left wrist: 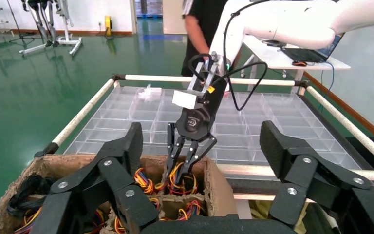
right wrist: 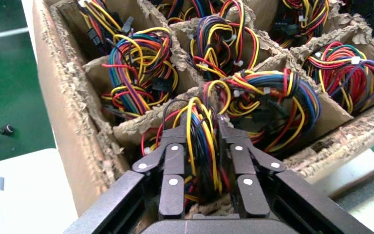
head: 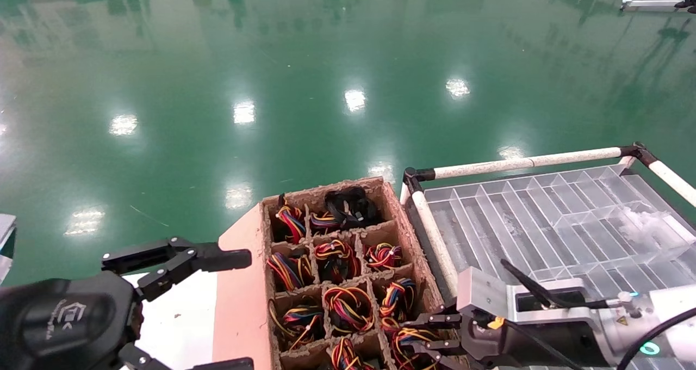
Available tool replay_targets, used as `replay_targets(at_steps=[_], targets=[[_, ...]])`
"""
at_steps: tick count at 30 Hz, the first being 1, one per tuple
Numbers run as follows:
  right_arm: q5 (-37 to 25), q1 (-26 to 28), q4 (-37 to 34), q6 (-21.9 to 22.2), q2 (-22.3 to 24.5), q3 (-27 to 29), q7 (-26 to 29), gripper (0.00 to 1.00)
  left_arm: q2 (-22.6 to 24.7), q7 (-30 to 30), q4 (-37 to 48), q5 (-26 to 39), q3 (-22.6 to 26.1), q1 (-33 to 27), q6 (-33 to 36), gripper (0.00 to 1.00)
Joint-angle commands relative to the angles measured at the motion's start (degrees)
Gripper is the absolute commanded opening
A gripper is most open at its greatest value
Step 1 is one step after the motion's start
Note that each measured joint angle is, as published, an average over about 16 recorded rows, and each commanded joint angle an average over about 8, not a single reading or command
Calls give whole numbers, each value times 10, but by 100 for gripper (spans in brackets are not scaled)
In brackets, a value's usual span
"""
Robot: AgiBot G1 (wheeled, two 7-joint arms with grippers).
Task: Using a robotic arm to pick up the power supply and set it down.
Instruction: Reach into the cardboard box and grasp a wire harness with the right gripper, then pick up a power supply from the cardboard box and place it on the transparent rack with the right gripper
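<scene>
A brown cardboard crate (head: pixel 326 189) has several cells, each stuffed with coils of red, yellow, blue and black wire. My right gripper (head: pixel 416 334) reaches into a near cell on the crate's right side. In the right wrist view it (right wrist: pixel 202 127) is closing on an upright wire bundle (right wrist: pixel 200 146) of the power supply. The grey box itself is hidden under the wires. The left wrist view shows the same gripper (left wrist: pixel 175 171) pointing down into that cell. My left gripper (head: pixel 234 310) hangs open left of the crate, its fingers (left wrist: pixel 126 146) spread wide with nothing between them.
A clear plastic divider tray (head: pixel 544 207) framed by white tube rails (head: pixel 435 245) lies right of the crate. A pink panel forms the crate's left side. A person (left wrist: pixel 199 29) stands beyond the tray, near a table with a laptop (left wrist: pixel 316 51).
</scene>
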Motion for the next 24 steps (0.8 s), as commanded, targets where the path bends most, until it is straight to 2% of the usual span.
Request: replay_targets(at_steps=[1,15,24], targets=[[-2,4,6,-3,3,0,6,0,0,0,0,0,0,0,0,100],[56,7,118,19,61,47,86,0,0,0,0,0,0,0,0,100],[99,66,125,31,63,87,101,0,0,0,0,0,0,0,0,100]])
